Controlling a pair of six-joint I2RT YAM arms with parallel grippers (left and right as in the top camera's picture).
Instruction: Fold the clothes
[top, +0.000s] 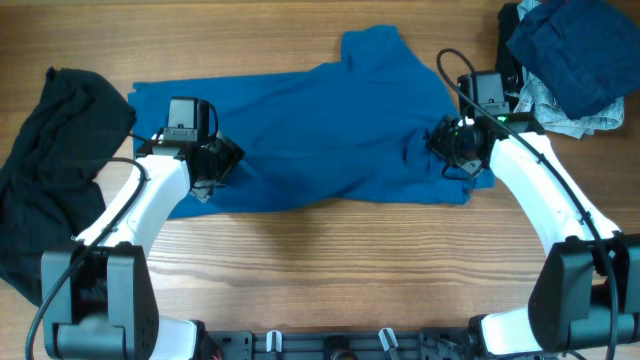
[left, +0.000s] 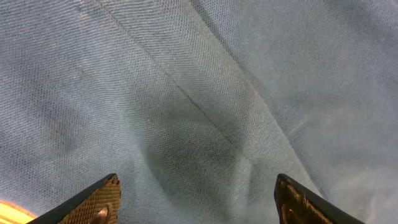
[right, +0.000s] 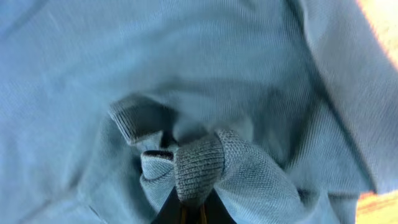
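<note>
Wooden table (top: 320, 270). Teal shirt (top: 330, 130) spread flat mid-table, rumpled at its right end. Black garment (top: 50, 170) at the table's left edge. Navy and denim heap (top: 570, 60) in the far right corner. Left gripper (left: 199, 205) fingers spread over the shirt's left part. Right gripper (right: 189, 214) fingers pinching the shirt's ribbed fold (right: 199, 165).

wooden table (top: 330, 270), warm brown boards, grain running left to right, even soft light

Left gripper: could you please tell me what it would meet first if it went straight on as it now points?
The shirt: the left gripper points at its fabric by a seam, jaws open. It looks close, though depth is unclear.
</note>
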